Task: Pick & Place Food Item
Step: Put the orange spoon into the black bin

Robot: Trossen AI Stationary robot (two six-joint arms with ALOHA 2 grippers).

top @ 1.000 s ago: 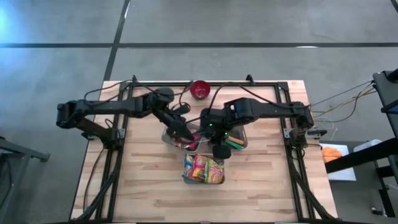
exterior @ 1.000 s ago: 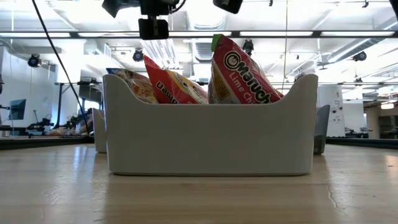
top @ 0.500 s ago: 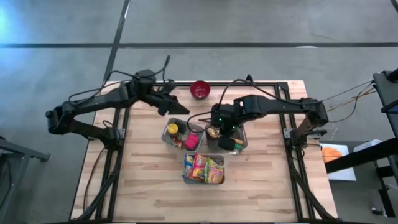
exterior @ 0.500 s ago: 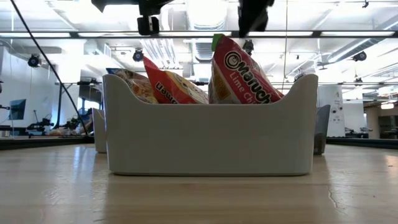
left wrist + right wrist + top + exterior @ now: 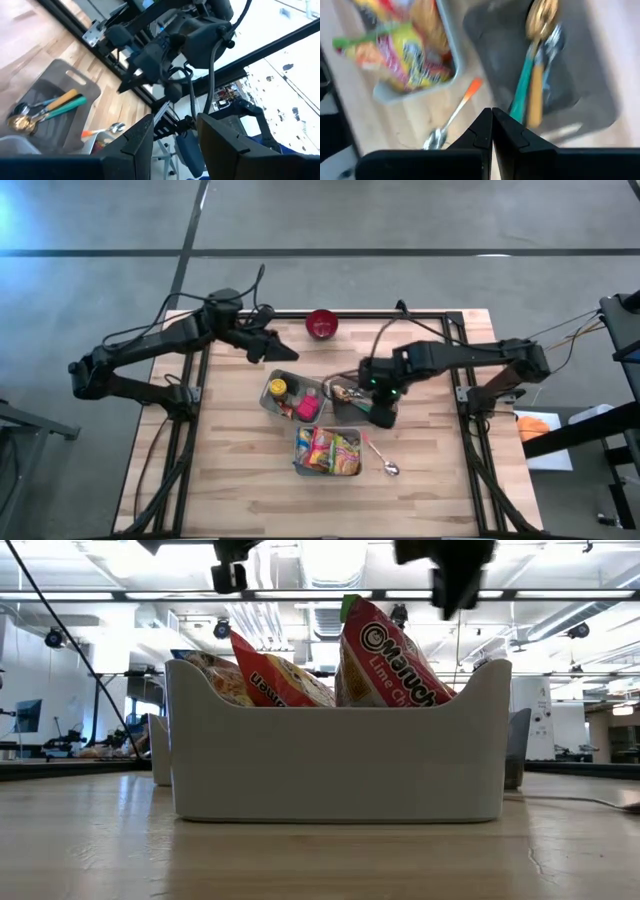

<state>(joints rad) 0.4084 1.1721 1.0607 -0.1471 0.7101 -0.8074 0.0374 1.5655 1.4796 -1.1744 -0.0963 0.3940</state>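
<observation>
Overhead, three grey plastic bins cluster mid-way across the pale wooden table [image 5: 230, 480], and the nearest, the light grey bin [image 5: 327, 452] of bright instant-noodle packets [image 5: 330, 448], serves as the landmark. The packets, the likely food items of the task, stand upright in it, untouched, their tops above its rim in the low view.

The right gripper [image 5: 383, 413] hangs just beyond that bin, over the dark grey utensil bin [image 5: 362, 398] holding green- and orange-handled spoons; its fingers are pressed together on nothing. A metal spoon with an orange handle [image 5: 379, 455] lies loose on the wood just beside the noodle bin, on the right arm's side.

The left gripper [image 5: 284, 353] sits raised, well beyond the noodle bin and above the third bin of small food packages [image 5: 292, 396], toward the red bowl [image 5: 321, 324] at the far edge. Its fingers [image 5: 142, 135] stand partly spread, and the wrist view shows nothing between them.

By the look of it, the loose spoon has already been picked from the utensil bin and laid down. The bins touch or nearly touch, leaving tight gaps; open wood lies nearer and to both sides of the noodle bin, with the black frame rails bounding it.
</observation>
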